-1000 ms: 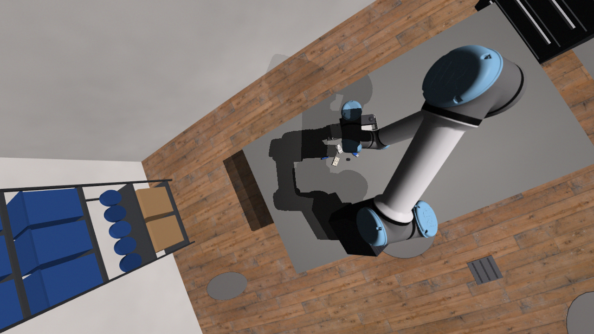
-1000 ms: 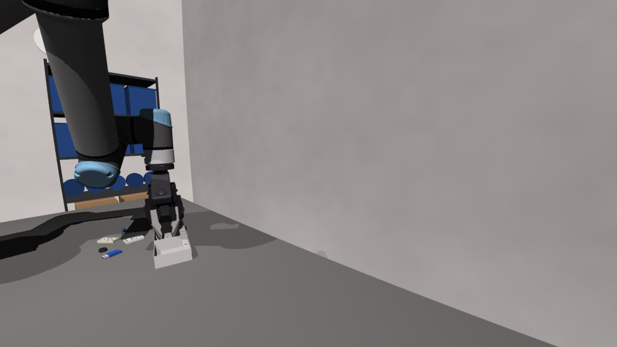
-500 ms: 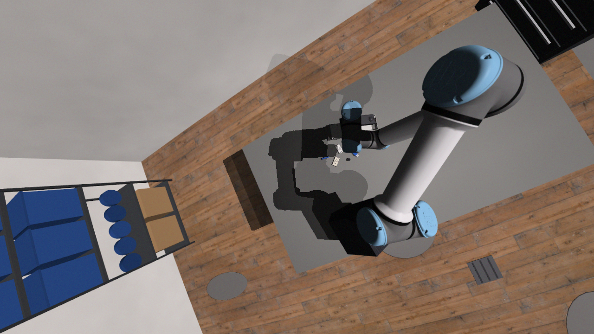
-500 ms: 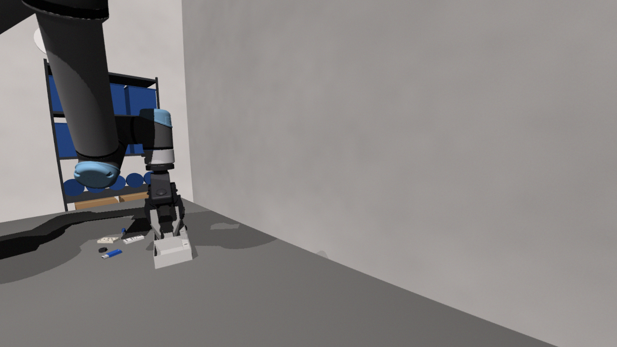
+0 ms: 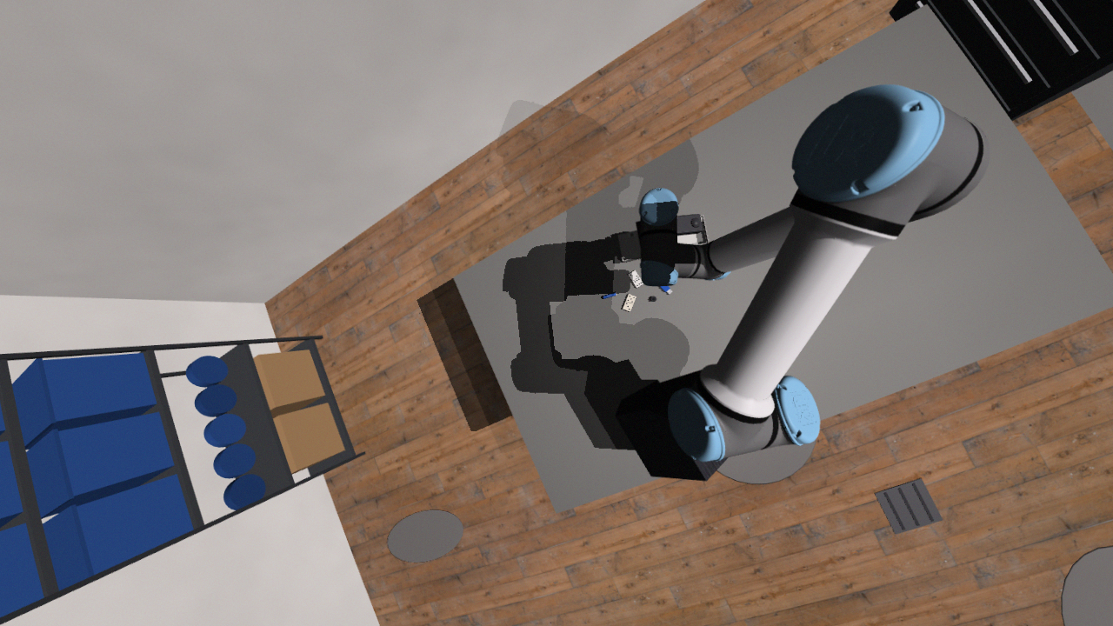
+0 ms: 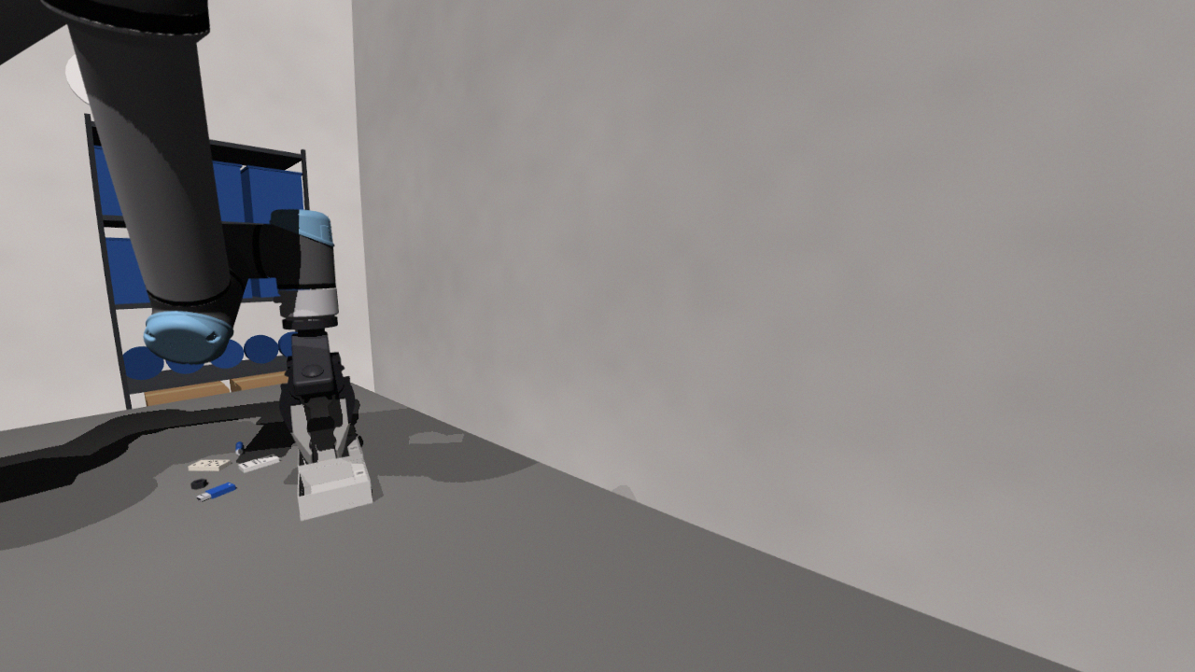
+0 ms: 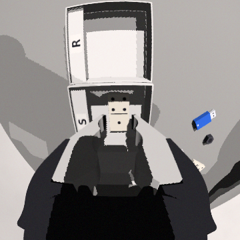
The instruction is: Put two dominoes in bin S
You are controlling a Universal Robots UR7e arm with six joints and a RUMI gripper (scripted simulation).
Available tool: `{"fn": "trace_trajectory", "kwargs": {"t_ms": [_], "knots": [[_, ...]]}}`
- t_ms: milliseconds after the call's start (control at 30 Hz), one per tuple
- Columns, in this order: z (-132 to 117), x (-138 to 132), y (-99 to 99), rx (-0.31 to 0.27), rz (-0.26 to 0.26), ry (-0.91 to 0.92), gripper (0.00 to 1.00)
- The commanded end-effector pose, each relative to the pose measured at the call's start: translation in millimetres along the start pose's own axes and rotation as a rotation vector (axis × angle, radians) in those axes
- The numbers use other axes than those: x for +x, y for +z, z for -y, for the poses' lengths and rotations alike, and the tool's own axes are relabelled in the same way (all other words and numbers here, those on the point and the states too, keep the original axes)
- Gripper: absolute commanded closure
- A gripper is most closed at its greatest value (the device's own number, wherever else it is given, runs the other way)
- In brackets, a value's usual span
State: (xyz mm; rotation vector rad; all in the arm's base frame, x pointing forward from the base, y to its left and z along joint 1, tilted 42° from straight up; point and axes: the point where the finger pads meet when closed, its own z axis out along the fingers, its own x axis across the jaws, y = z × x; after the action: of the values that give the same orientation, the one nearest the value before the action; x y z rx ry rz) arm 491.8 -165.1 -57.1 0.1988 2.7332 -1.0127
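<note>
- Before the arm moves off, confirm the release: the fingers [image 6: 323, 458] stand slightly open, gripping nothing, with a narrow gap on either side of the domino [image 7: 119, 123].
- Note the placement: the domino lies between the fingertips, within the walls of bin S [image 7: 79, 103]. Whether it rests fully on the bottom cannot be told.
- Retract straight up. A sideways start could drag the domino or catch a wall and tip the bin.
- Keep the opening modest until the tips clear the rim; opening wide inside the bin would likely press on its walls.
- Take care on the side of bin R [image 5: 705, 231] [image 6: 334, 499] [image 7: 76, 67], which stands right beside bin S. Both appear upright and should finish so.
- Verify the count once clear. One domino is visible in bin S, so one more is judged necessary.
- Select either the cream domino [image 5: 629, 303] [image 6: 208, 464] [image 7: 199, 165] or the white domino [image 5: 636, 278] [image 6: 259, 463] on the desk [image 5: 918, 256] [image 6: 501, 567] [image 7: 180, 40], and leave the other.
- Align the fingers across the chosen tile's narrow width, clear of the blue stick [image 5: 665, 289] [image 6: 217, 491] [image 7: 204, 120] and black nut [image 5: 652, 298] [image 6: 199, 483] [image 7: 208, 139], which must remain on the desk.
</note>
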Motion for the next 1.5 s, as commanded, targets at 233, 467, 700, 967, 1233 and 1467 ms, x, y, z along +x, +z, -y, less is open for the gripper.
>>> {"fn": "trace_trajectory", "kwargs": {"t_ms": [233,467,700,967,1233,1467], "knots": [[-0.4,-0.5,-16.1,0.0,0.003,-0.001,0.81],[-0.5,-0.2,-25.4,0.0,0.003,-0.001,0.81],[-0.4,-0.2,-35.0,0.0,0.003,-0.001,0.81],[-0.1,-2.0,-44.7,0.0,0.006,0.001,0.81],[-0.3,-0.3,-43.4,0.0,0.003,0.001,0.81],[-25.8,24.9,-45.0,0.0,0.002,-0.165,0.76]]}}
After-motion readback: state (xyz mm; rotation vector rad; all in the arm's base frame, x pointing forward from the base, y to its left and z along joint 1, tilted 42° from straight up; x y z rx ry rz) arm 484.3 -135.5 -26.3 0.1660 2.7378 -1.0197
